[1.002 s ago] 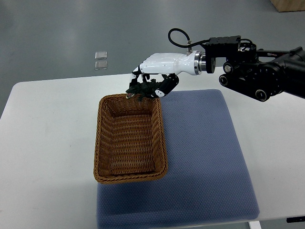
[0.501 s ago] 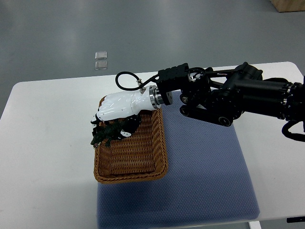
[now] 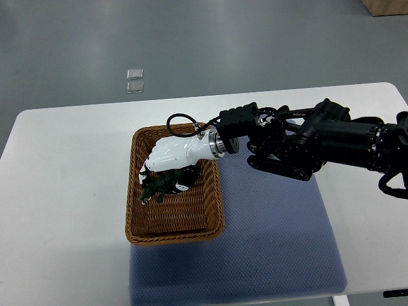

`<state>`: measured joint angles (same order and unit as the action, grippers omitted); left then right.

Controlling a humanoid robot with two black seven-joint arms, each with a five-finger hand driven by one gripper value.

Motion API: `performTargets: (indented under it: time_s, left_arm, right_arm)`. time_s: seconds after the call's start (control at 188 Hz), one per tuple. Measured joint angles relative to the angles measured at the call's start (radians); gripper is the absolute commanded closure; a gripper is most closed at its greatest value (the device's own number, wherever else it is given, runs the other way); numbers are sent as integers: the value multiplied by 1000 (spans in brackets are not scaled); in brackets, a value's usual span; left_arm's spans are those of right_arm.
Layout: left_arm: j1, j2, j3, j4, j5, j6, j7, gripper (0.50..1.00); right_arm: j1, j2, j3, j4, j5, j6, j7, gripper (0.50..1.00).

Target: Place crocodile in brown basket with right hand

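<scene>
The right hand (image 3: 167, 166), white, reaches in from the right of the frame on a black arm (image 3: 319, 143) cut off at the edge, and sits over the basket (image 3: 173, 237) left of centre. Its fingers curl around the dark green crocodile (image 3: 155, 188), held low inside the basket (whether it touches the bottom is hard to tell). The palm hides part of the toy

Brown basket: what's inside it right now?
The right hand reaches into the basket, curled on the dark green crocodile. Bare wicker floor shows nearer the camera. The hand covers part of the crocodile and the floor beneath; whether it touches bottom is unclear.
</scene>
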<state>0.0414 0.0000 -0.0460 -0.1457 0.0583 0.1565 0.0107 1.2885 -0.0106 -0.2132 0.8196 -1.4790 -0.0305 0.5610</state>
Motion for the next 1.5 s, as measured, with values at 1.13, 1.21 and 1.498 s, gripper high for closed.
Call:
performTargets:
  time_s: [1.13, 1.21, 1.498]
  left_arm:
    - [0, 0, 0, 0, 0, 0, 0, 500]
    - [0, 0, 0, 0, 0, 0, 0, 500]
    - [0, 0, 0, 0, 0, 0, 0, 500]
  right_arm:
    - [-67, -195, 384, -14, 539, 364, -72, 574]
    - [-99, -215, 421, -14, 645, 397, -105, 574]
    - [-248, -243, 563, -67, 1031, 430, -317, 574]
